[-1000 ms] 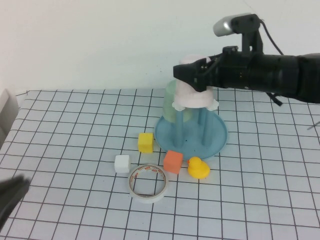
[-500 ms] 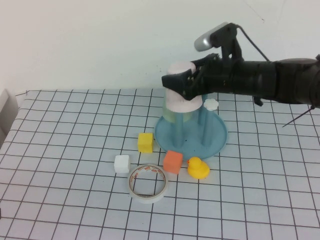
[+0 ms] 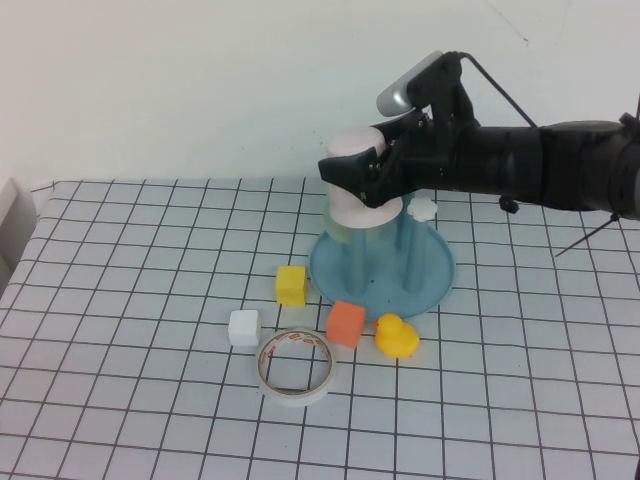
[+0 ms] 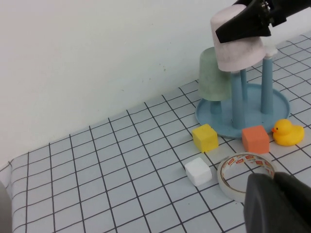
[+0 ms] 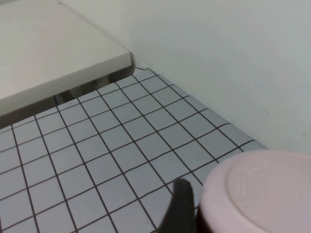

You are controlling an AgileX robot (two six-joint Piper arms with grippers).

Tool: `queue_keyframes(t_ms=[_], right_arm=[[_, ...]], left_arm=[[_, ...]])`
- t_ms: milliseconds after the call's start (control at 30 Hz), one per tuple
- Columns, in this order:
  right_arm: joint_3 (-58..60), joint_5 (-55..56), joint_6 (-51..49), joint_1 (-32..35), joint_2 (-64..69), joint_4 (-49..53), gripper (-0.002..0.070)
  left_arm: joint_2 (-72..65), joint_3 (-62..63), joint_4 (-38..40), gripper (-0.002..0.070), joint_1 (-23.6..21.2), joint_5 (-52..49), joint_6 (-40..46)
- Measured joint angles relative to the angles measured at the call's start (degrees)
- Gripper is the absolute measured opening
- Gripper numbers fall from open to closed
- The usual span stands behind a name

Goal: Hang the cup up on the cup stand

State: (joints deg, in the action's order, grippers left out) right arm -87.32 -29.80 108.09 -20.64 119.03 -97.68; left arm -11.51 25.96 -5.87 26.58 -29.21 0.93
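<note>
My right gripper (image 3: pixel 356 170) is open, with the pale pink cup (image 3: pixel 358 208) upside down in its fingers over the left side of the blue cup stand (image 3: pixel 430 278), above its posts. The cup's rim is level with the post tops; I cannot tell whether a post is inside it. The cup also shows in the left wrist view (image 4: pixel 238 48) and the right wrist view (image 5: pixel 262 189), next to one dark finger (image 5: pixel 181 206). A pale green cup (image 3: pixel 336 212) hangs on the stand behind it. My left gripper (image 4: pixel 277 204) is shut and empty, high above the table, out of the high view.
In front of the stand lie a yellow cube (image 3: pixel 291 284), an orange cube (image 3: pixel 346 323), a white cube (image 3: pixel 244 327), a yellow duck (image 3: pixel 397 336) and a tape roll (image 3: pixel 295 366). A free post with a white flower cap (image 3: pixel 425 209) stands at the right. A pale box (image 3: pixel 14 225) sits at the left edge.
My right gripper has carried the pink cup to the left over the stand's left posts. The dark left gripper seen at the lower left has left the high view.
</note>
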Motion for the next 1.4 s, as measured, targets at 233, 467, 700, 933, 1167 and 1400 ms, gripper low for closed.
queue_keyframes(t_ms=[233, 467, 700, 933, 1167, 1400], right_arm=[[-2.58, -0.39, 0.00, 0.00, 3.79, 0.00, 0.0608], [-3.15, 0.40, -0.16, -0.25, 4.48, 0.00, 0.0669], [-3.20, 0.40, -5.39, -0.46, 4.48, 0.00, 0.0660], [-3.20, -1.56, -23.27, 1.27, 0.00, 5.34, 0.0399], [-3.20, -18.61, -37.24, 8.13, -7.87, 16.71, 0.0038], [9.10, -23.71, -37.07, 13.99, -26.50, 17.10, 0.0014]], left_arm=[[0.00, 0.00, -0.09, 0.0000, 0.00, -0.12, 0.00], [0.00, 0.00, -0.09, 0.0000, 0.00, -0.76, 0.00], [0.00, 0.00, -0.09, 0.0000, 0.00, -1.25, 0.00], [0.22, 0.00, -0.09, 0.0000, 0.00, -7.88, 0.00], [3.93, -0.33, -0.09, 0.0000, 0.00, -10.88, 0.00], [8.96, -6.47, -0.94, 0.0000, 0.00, -8.88, -5.91]])
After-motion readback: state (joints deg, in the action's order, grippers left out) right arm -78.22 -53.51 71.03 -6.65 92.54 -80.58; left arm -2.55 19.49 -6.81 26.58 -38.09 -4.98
